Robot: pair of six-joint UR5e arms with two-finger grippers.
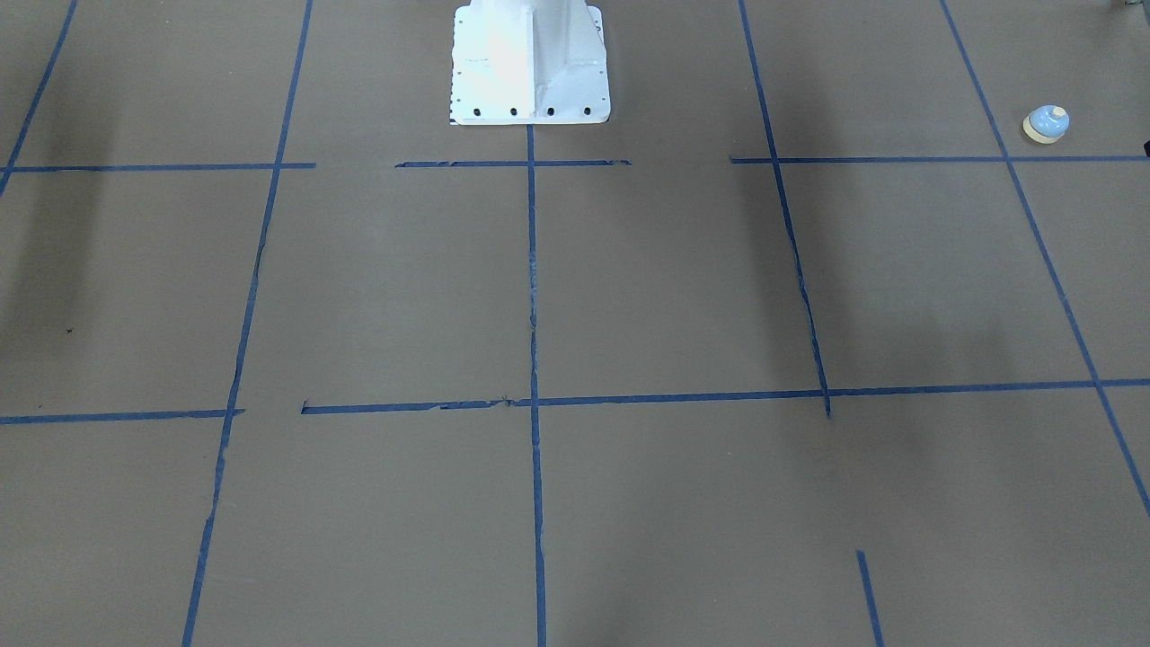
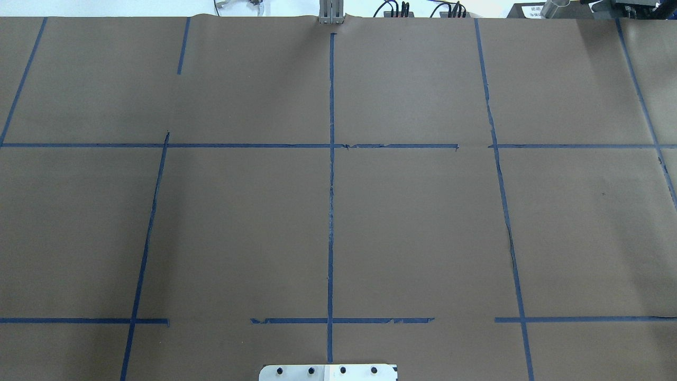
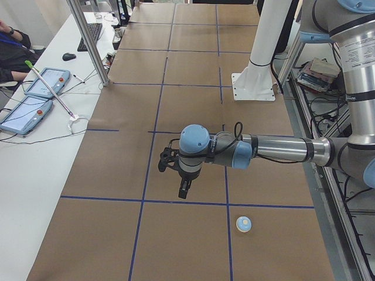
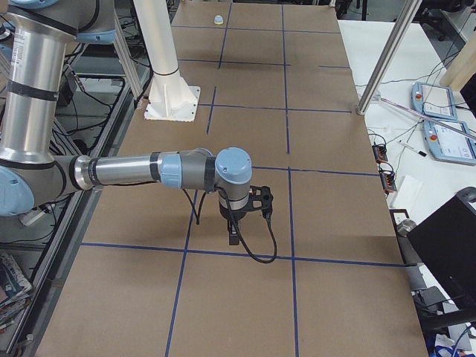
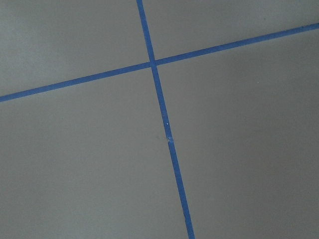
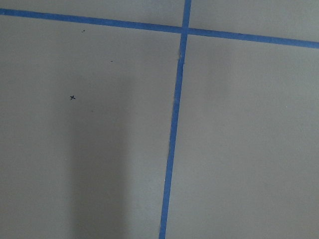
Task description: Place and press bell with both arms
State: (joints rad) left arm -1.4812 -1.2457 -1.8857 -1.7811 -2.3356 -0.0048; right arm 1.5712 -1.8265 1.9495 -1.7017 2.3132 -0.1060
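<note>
The small light-blue bell (image 1: 1047,124) with a cream base and button stands upright on the brown table near the robot's left end. It also shows in the exterior left view (image 3: 244,223) and far off in the exterior right view (image 4: 218,19). My left gripper (image 3: 183,190) hangs pointing down above the table, a short way from the bell and apart from it. My right gripper (image 4: 233,236) hangs above the table's other end, far from the bell. Both show only in the side views, so I cannot tell whether they are open or shut. Both wrist views show only brown paper and blue tape.
Blue tape lines (image 2: 331,211) mark a grid on the brown paper. The white bolted pedestal (image 1: 530,63) stands at the robot's side of the table. A white side table with tablets (image 3: 35,99) and a metal post (image 3: 88,41) lies beyond the far edge.
</note>
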